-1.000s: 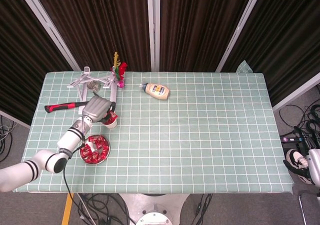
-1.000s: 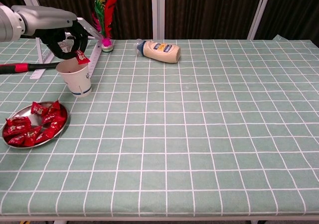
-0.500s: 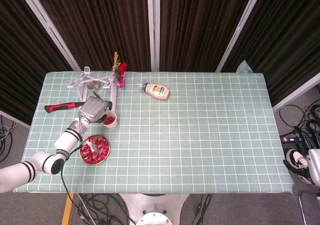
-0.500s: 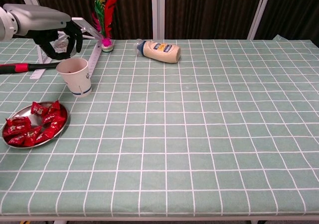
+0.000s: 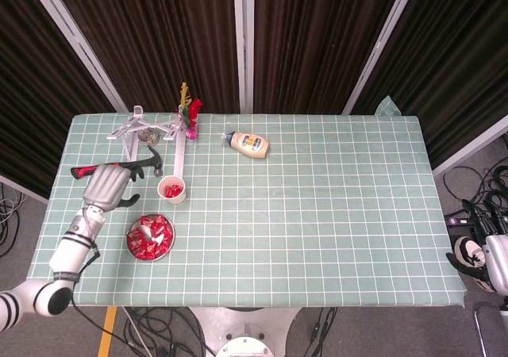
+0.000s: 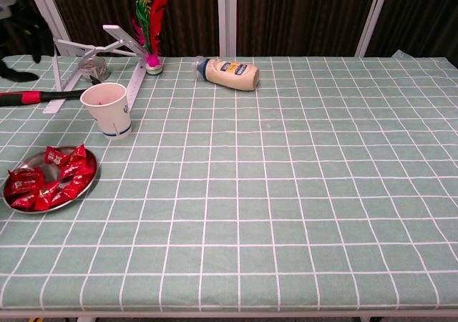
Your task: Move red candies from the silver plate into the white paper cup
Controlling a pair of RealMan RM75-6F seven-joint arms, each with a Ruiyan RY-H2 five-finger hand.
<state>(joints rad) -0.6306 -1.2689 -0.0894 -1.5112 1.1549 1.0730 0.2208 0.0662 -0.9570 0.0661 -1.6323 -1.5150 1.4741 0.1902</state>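
— Where are the red wrapped candies (image 6: 44, 180)?

— Piled in the round silver plate (image 6: 80, 192) at the table's near left; a few lie inside the white paper cup (image 5: 171, 189) just beyond.

— And the left hand (image 5: 105, 186)?

— Left of the cup, empty, dark fingers (image 5: 132, 176) spread apart.

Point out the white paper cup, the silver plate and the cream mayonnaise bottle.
white paper cup (image 6: 109, 114), chest view, front wall.
silver plate (image 6: 84, 190), chest view, near right rim.
cream mayonnaise bottle (image 6: 232, 74), chest view, middle of its label.
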